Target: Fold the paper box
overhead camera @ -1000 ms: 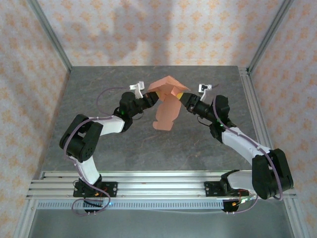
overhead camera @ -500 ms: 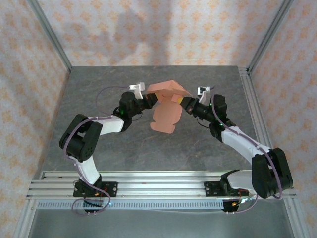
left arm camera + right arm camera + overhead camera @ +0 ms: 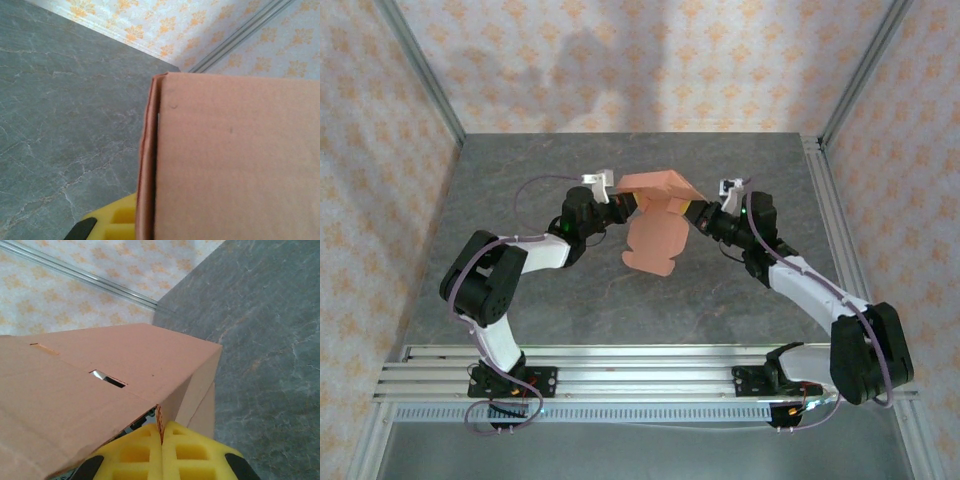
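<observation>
I log the following on my right wrist feed:

1. Right gripper (image 3: 161,434), bottom centre. Its two yellow pads (image 3: 132,452) are pressed together, with a thin edge of card pinched in the seam between them.
2. Paper box (image 3: 100,400), salmon-pink card, across the left and centre. The top panel ends at a corner on the right, and a side panel drops below it.
3. Two narrow slots in the top panel. One slot (image 3: 107,379) gapes with something shiny behind it; a second slot (image 3: 44,349) lies nearly flat.
4. Table (image 3: 270,340), grey and veined, on the right.
5. Wall (image 3: 60,300), pale with orange motifs, upper left. A metal rail (image 3: 75,271) crosses it diagonally.
</observation>
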Tool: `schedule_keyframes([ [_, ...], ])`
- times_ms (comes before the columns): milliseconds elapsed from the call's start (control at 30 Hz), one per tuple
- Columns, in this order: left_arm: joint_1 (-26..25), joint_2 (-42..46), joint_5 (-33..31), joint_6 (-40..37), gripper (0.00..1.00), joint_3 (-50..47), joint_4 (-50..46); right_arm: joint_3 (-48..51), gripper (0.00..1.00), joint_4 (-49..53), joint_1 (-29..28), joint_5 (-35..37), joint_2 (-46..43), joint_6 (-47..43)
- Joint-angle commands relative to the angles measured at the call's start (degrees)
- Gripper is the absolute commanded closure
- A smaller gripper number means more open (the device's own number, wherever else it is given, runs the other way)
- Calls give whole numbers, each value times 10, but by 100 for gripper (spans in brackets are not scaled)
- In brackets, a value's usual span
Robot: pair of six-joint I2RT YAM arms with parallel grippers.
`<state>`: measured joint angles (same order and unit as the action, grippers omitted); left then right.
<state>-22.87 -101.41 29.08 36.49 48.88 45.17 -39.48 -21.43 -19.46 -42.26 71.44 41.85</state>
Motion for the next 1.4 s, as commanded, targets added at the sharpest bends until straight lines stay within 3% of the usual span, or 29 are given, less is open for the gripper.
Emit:
schedule_keyframes([
  [0, 0, 10, -14, -4, 100, -10, 6, -22, 54, 12, -4, 7, -33, -27],
  [233, 3, 11, -120, 34, 100, -23, 7, -72, 35, 146, -7, 68, -98, -78],
  [433, 3, 22, -215, 43, 100, -21, -41, -196, 33, 339, -69, 197, -109, -165],
  [600, 2, 30, -264, 47, 100, -31, -40, -372, 33, 508, -154, 309, -4, -231],
  [867, 1, 47, -286, 45, 100, -47, -45, -630, 41, 625, -254, 441, 198, -253],
  [1167, 1, 78, -304, 45, 100, -70, -57, -832, 41, 727, -260, 488, 368, -285],
  [1367, 0, 87, -311, 49, 100, -87, -38, -872, 43, 749, -257, 484, 417, -283],
])
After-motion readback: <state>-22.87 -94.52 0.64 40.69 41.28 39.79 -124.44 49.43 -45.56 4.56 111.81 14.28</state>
